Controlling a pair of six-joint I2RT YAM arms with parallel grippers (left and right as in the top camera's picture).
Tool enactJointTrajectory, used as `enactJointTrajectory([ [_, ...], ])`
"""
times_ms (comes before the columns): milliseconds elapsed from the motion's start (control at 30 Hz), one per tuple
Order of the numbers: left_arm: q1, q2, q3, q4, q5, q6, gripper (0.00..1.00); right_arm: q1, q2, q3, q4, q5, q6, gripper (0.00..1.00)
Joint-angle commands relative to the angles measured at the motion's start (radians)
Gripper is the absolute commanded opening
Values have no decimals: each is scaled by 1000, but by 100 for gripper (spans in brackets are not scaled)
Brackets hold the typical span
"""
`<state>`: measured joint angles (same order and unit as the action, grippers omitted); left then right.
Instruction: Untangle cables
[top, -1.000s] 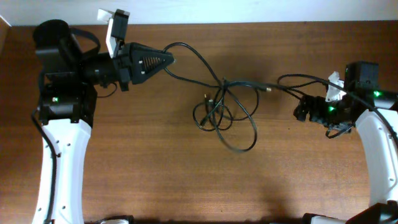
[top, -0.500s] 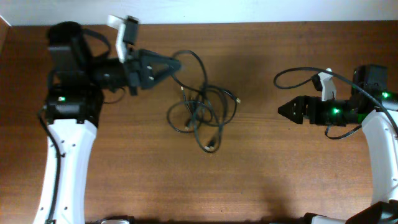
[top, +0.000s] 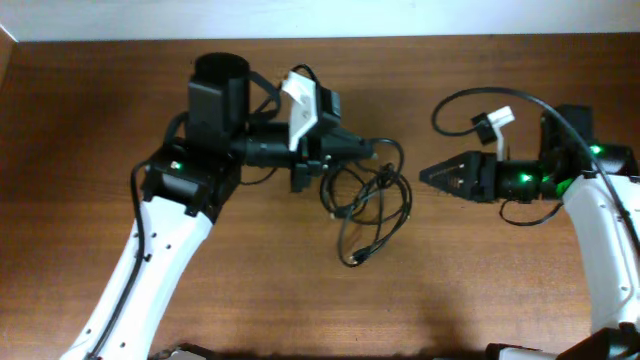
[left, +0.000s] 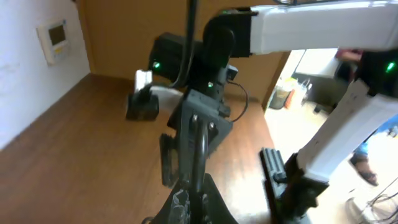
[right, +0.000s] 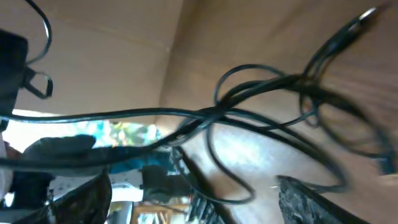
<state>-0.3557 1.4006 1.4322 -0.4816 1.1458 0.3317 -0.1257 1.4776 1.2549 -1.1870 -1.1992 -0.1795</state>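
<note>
The cables (top: 378, 203) hang in a loose black tangle above the wooden table, with a plug end (top: 355, 258) at the front. My left gripper (top: 370, 150) sits at the tangle's upper left edge, shut on one cable. In the left wrist view that thin black cord runs out from between the closed fingertips of the left gripper (left: 196, 185). My right gripper (top: 428, 172) points left, just right of the tangle and apart from it. In the right wrist view the right gripper (right: 199, 199) is open, fingers wide apart, with cables (right: 273, 93) looping in front and one loop dipping between the fingers.
The right arm's own thick wire (top: 462, 98) arcs above its wrist, carrying a white connector (top: 496, 118). The table's far edge (top: 420, 38) meets a white wall. The left arm's body (top: 215, 120) reaches over the table's centre-left.
The left arm swung right across the table with its cable, carrying the tangle right and bunching it. The right gripper turned to point left and came close to the tangle.
</note>
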Motion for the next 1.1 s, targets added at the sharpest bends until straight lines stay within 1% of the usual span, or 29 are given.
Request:
enactJointTrajectory([
  [0,-48,-8,8,24,-114,89,0,43,4,-2,1,-27,39,69],
  [33,-57,-8,8,28,-126,89,0,47,4,-2,1,-27,39,65],
  [133,-84,-8,9,66,-121,89,0,48,5,-2,5,-20,90,63],
  [200,-114,-8,9,104,-122,89,0,48,5,-2,5,-20,96,60],
  [267,-140,-8,9,146,-122,88,0,48,5,-2,6,-20,110,60],
  [367,-179,-8,9,246,-122,19,0,48,5,-2,10,30,111,60],
  [433,-192,-8,9,307,-122,-35,0,48,5,-2,14,89,142,59],
  [467,-192,-8,9,325,-121,-58,0,48,5,-2,24,111,145,51],
  [500,-192,-8,9,331,-122,-70,0,48,5,-2,31,135,158,50],
  [533,-192,-8,9,336,-121,-82,0,48,5,-2,41,173,185,42],
  [600,-192,-8,9,335,-122,-81,0,48,5,-2,47,213,196,25],
  [633,-191,-8,9,332,-123,-81,0,48,5,-2,47,214,196,23],
  [667,-189,-8,9,327,-131,-81,0,48,5,-2,47,214,196,18],
  [733,-188,-8,9,255,-277,-81,0,48,5,-2,46,213,196,12],
  [800,-188,-8,9,199,-356,-81,0,48,5,-2,47,214,196,4],
  [900,-188,-8,9,170,-380,-86,0,48,5,-2,61,217,195,4],
  [967,-188,-8,9,148,-443,-138,0,47,5,-2,62,217,195,4],
  [1000,-185,-8,9,124,-448,-137,0,47,5,-2,62,217,195,4],
  [1033,-180,-8,9,85,-458,-137,0,47,5,-2,62,216,195,4],
  [1067,-176,-8,9,-12,-531,-137,0,47,4,-2,68,210,195,4],
])
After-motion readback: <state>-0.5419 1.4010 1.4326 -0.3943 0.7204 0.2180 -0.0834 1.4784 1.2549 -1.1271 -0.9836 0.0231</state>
